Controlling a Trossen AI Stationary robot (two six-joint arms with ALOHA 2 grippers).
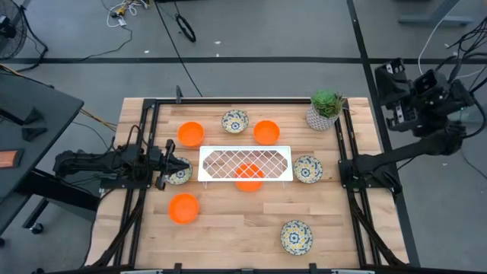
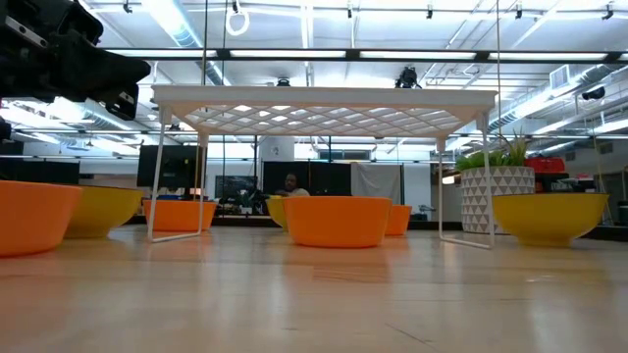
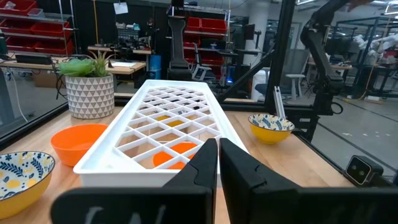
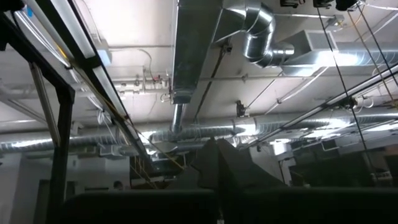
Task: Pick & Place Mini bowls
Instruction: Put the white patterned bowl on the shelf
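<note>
The left gripper [image 1: 179,168] is hovering just off the left end of the white lattice rack [image 1: 245,164], which I am taking as my landmark, and its fingers [image 3: 205,168] are standing pressed together with nothing between them. The patterned bowl [image 1: 180,174] nearest that end of the rack is lying directly under the fingertips, so for that arm the closest piece is straight below, not ahead; from above I cannot tell whether the tips are touching its rim. The bowl is round, so no long axis is dictating the wrist angle. The other mini bowls are sitting around the rack: one orange bowl [image 1: 249,176] under it, two orange bowls [image 1: 190,134] and a patterned one [image 1: 235,121] behind it, a patterned one [image 1: 307,169] off its right end, and an orange [image 1: 183,208] and a patterned bowl [image 1: 296,236] in front. The right gripper [image 4: 219,163] is moving far off the right end of the rack, beyond the table edge, pointing at the ceiling with fingers together, so the left arm is much the nearer one.
</note>
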